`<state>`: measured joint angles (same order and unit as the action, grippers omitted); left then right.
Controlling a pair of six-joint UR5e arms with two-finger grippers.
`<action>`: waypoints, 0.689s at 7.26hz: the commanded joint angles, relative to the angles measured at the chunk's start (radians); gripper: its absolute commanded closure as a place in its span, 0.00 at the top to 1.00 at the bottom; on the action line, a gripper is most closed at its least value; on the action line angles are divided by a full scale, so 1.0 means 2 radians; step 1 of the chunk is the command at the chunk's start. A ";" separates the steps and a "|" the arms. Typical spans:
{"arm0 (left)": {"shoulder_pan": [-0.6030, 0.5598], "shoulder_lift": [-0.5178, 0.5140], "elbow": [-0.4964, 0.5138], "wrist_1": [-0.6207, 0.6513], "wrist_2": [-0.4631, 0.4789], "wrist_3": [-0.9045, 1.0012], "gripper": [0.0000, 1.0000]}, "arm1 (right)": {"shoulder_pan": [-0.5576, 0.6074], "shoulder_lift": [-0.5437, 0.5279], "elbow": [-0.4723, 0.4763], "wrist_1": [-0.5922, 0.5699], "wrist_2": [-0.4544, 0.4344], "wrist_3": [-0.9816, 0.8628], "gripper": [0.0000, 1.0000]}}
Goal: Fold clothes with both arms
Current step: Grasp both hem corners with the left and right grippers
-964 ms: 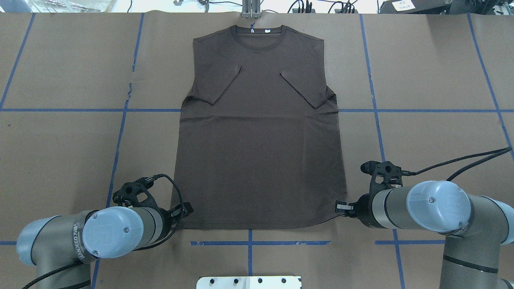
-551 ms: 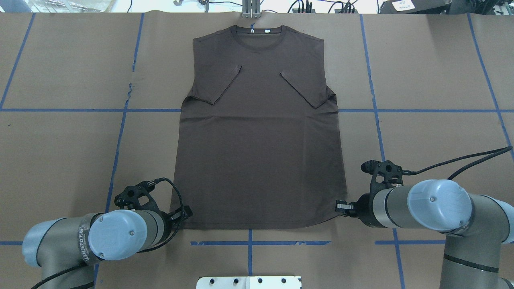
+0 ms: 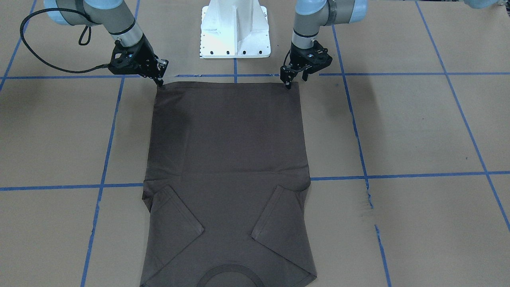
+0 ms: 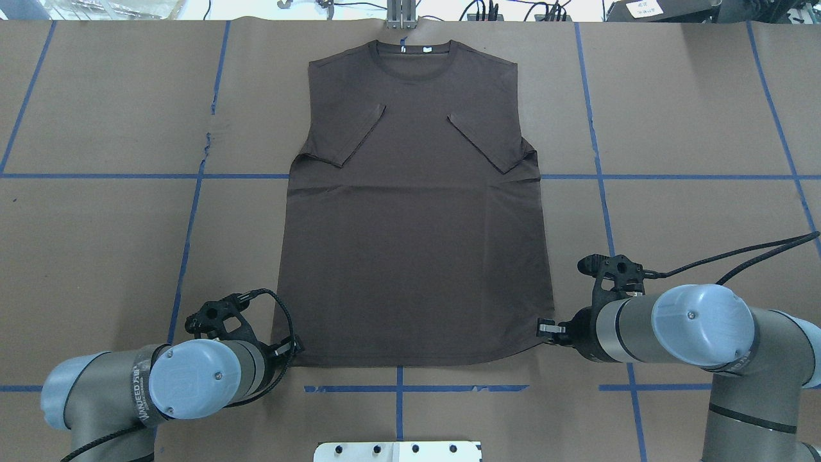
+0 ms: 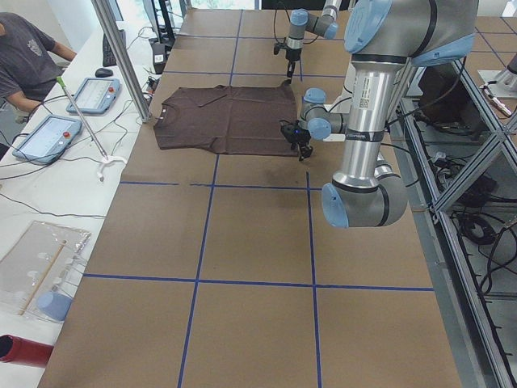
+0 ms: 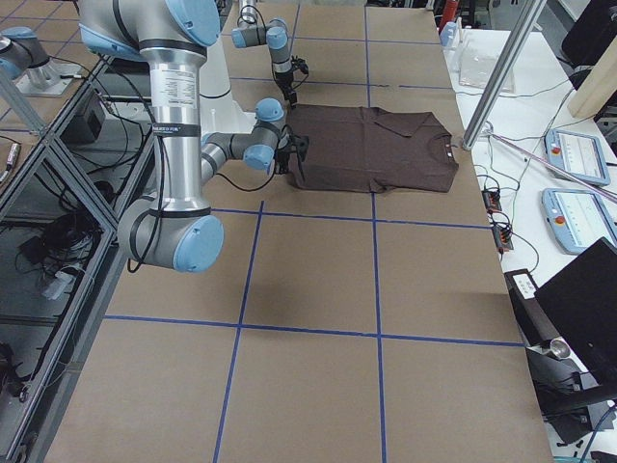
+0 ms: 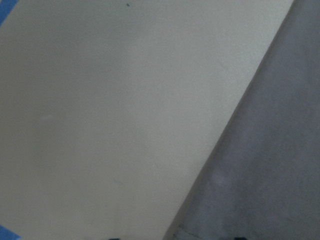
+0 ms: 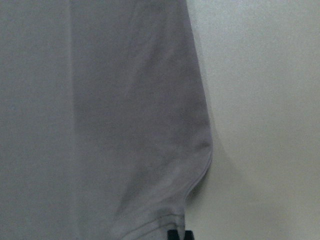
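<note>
The dark brown T-shirt (image 4: 410, 244) lies flat on the brown table, collar at the far edge, both sleeves folded inward over the chest. My left gripper (image 3: 295, 81) stands open at the near hem corner (image 4: 285, 359), fingers spread with the fabric edge (image 7: 270, 165) between them in the left wrist view. Over at the other hem corner my right gripper (image 3: 160, 83) is shut on the T-shirt, and the cloth (image 8: 100, 125) puckers just ahead of its closed fingertips (image 8: 172, 235).
The white pedestal base (image 3: 235, 28) stands at the near table edge between the arms. Blue tape lines cross the brown paper cover (image 4: 96, 256). A metal post (image 5: 121, 56), tablets (image 5: 44, 133) and a seated person (image 5: 24, 48) are beyond the far edge.
My left arm has lowered a little and its gripper has settled closer to the shirt's near corner. The right arm and the shirt have not moved.
</note>
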<state>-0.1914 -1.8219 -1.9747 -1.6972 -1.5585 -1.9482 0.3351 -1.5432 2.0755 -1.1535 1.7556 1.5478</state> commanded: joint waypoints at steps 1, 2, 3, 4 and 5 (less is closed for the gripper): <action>0.003 -0.002 -0.001 0.005 0.000 0.000 0.38 | 0.000 0.000 -0.001 0.000 0.000 0.000 0.00; 0.003 -0.003 0.000 0.005 0.000 0.000 0.20 | 0.000 0.000 -0.001 0.000 0.000 0.000 0.00; 0.003 -0.003 0.000 0.005 0.000 0.002 0.04 | 0.000 0.000 -0.001 0.000 0.000 0.000 0.00; 0.003 -0.004 -0.001 0.005 -0.001 0.003 0.00 | 0.001 0.000 -0.001 0.000 0.000 0.001 0.00; 0.003 -0.006 -0.003 0.005 -0.001 0.004 0.00 | 0.002 0.000 -0.001 0.000 0.000 0.000 0.00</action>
<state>-0.1857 -1.8303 -1.9761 -1.6879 -1.5596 -1.9430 0.3375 -1.5432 2.0740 -1.1536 1.7554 1.5484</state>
